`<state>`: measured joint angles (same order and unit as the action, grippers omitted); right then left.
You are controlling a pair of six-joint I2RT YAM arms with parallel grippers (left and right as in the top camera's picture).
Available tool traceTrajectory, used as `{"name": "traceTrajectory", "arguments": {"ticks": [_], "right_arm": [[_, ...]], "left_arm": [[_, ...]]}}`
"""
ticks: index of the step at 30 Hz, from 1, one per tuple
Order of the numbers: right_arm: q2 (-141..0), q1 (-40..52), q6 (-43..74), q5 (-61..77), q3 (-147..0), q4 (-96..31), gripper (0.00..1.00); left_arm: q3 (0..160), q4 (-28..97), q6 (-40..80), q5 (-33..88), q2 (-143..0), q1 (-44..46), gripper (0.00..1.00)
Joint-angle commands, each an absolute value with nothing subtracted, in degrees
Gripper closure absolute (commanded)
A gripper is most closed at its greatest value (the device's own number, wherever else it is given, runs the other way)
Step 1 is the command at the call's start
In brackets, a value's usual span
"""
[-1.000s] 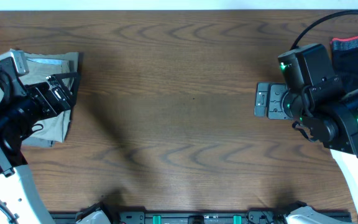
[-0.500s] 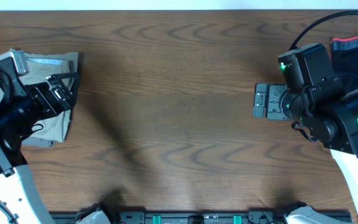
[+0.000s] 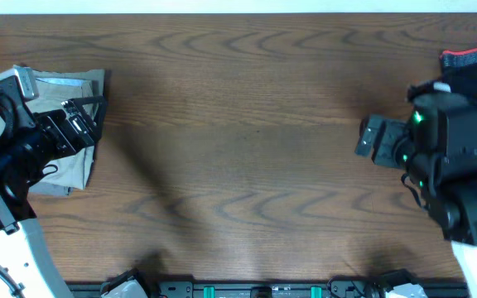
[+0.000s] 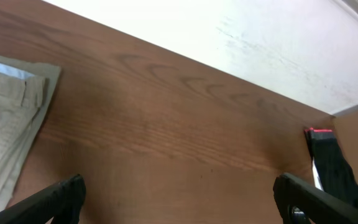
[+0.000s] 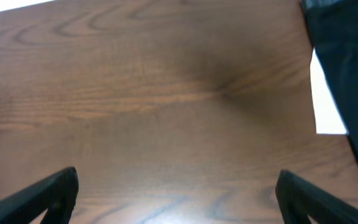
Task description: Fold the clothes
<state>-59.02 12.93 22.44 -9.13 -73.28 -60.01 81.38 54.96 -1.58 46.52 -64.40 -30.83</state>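
Observation:
The clothes (image 3: 69,141), a pale khaki-green pair, lie folded flat at the table's left edge; in the left wrist view the clothes (image 4: 5,118) fill the left side. My left gripper (image 3: 93,118) hovers over their right edge, pointing right. In its own view the left gripper (image 4: 179,205) is open, with only bare wood between the fingers (image 4: 58,198). My right gripper (image 3: 369,139) hangs over the table's right part, far from the khaki pair. The right gripper (image 5: 179,202) is open too and holds nothing.
A dark cloth with a red edge (image 3: 470,62) lies at the far right corner, behind the right arm. That dark cloth (image 5: 347,56) also shows in the right wrist view. The wooden table (image 3: 238,149) stretches between the arms.
The right arm has drawn back to the right and slightly toward the front, its gripper still open. The left arm and the khaki pair have not moved.

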Motion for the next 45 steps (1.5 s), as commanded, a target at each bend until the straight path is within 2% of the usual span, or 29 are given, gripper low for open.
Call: {"name": "traceTrajectory", "arguments": {"ticks": [1,9,13,17,21,33,45], "right_arm": [[-52.16,9.58,19.03,-5.02,-63.29,-54.87,0.01],[-32.38,3.64,18.87,-3.40,-38.94,-40.91,0.01],[-22.20,-0.36,13.58,2.66,-28.64,-34.89,0.01],[-15.68,-0.78,8.19,5.93,-20.29,-27.73,0.01],[-10.87,-0.78,8.10,6.07,-13.98,-21.80,0.01],[-3.36,-0.80,10.24,6.22,-3.20,-4.93,0.01],[-0.27,-0.80,10.24,5.78,-1.74,-2.72,0.01]], "left_arm": [[81.69,54.85,-2.57,47.11,-64.42,-30.61,0.02],[81.69,54.83,-2.57,47.11,-64.42,-30.61,0.02],[81.69,54.83,-2.57,47.11,-64.42,-30.61,0.02],[81.69,54.83,-2.57,47.11,-64.42,-30.61,0.02],[81.69,54.85,-2.57,47.11,-64.42,-30.61,0.02],[81.69,54.85,-2.57,47.11,-64.42,-30.61,0.02],[81.69,54.85,-2.57,47.11,-64.42,-30.61,0.02]]}}
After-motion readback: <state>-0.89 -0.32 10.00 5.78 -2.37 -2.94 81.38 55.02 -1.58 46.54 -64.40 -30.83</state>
